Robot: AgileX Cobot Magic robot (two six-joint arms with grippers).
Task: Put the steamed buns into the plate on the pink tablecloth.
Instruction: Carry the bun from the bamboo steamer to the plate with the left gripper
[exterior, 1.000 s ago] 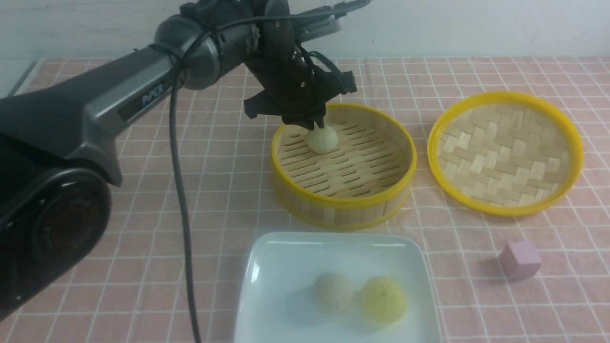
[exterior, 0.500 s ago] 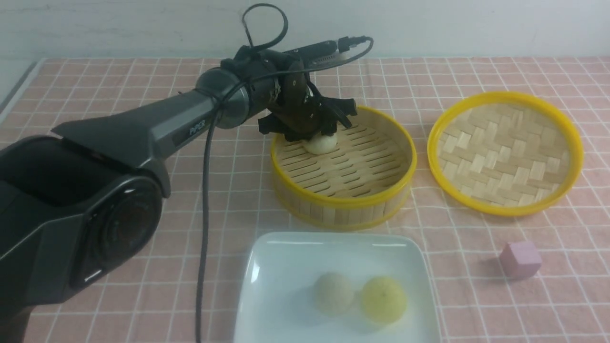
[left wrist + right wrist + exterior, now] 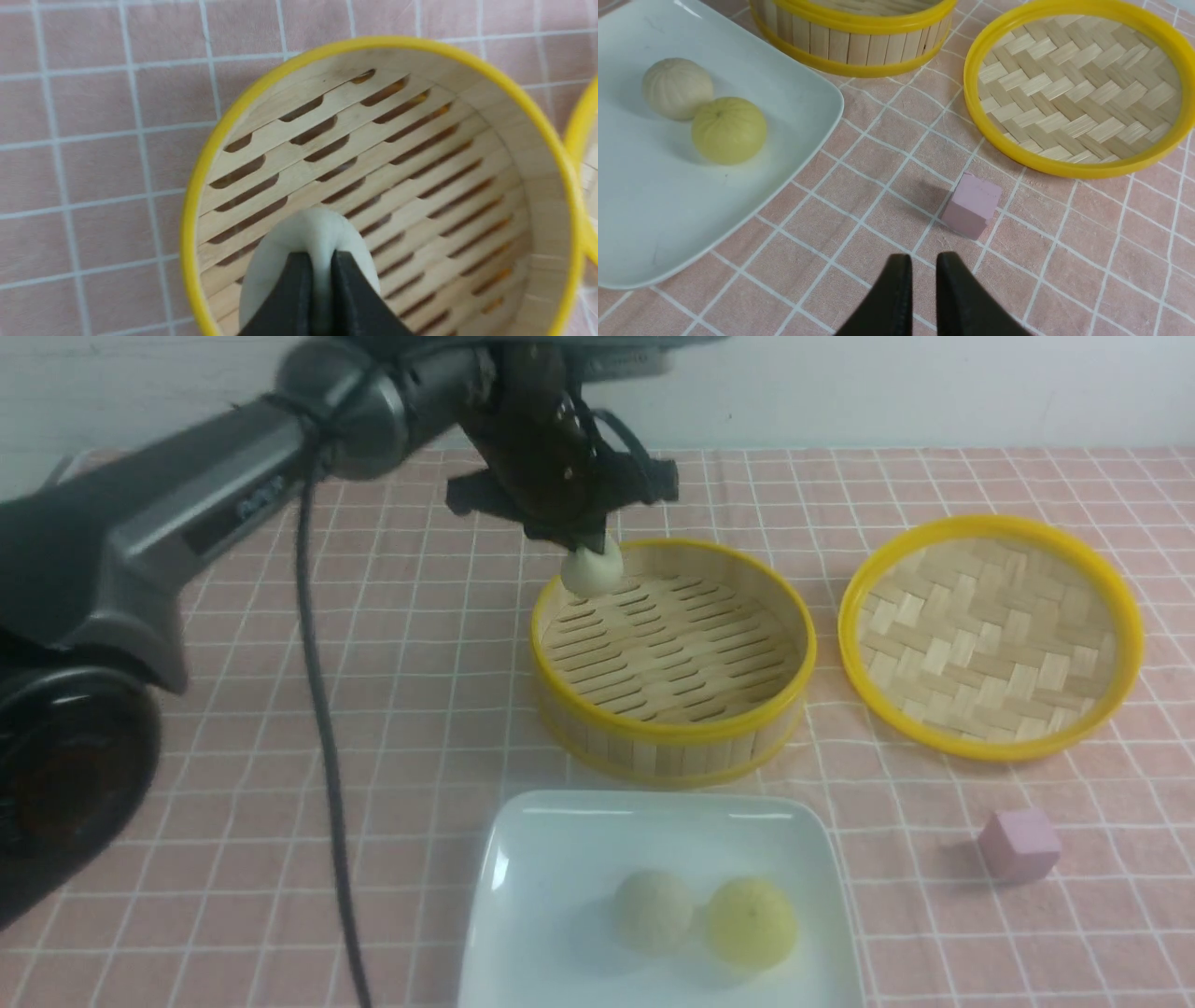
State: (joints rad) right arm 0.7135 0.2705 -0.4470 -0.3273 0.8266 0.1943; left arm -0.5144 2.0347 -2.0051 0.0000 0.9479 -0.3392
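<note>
My left gripper [image 3: 586,553] is shut on a pale beige steamed bun [image 3: 591,571], which hangs just above the far left rim of the bamboo steamer basket [image 3: 672,733]. In the left wrist view the black fingertips [image 3: 299,270] pinch into the soft bun [image 3: 308,231]. The white square plate [image 3: 523,868] lies on the pink tablecloth [image 3: 280,756] near the front. It holds a beige bun [image 3: 653,909] and a yellow bun [image 3: 752,922], touching each other. My right gripper [image 3: 923,261] hovers over the cloth near the pink cube, slightly open and holding nothing.
The steamer's woven lid [image 3: 990,635] lies upside down to the right of the basket. A small pink cube [image 3: 1018,845] sits on the cloth at the front right, between lid and plate. The left arm's cable [image 3: 322,756] hangs down left of the plate.
My left gripper went down onto the bun in the basket, shut on it and lifted it up and slightly left. The basket is left with nothing inside.
</note>
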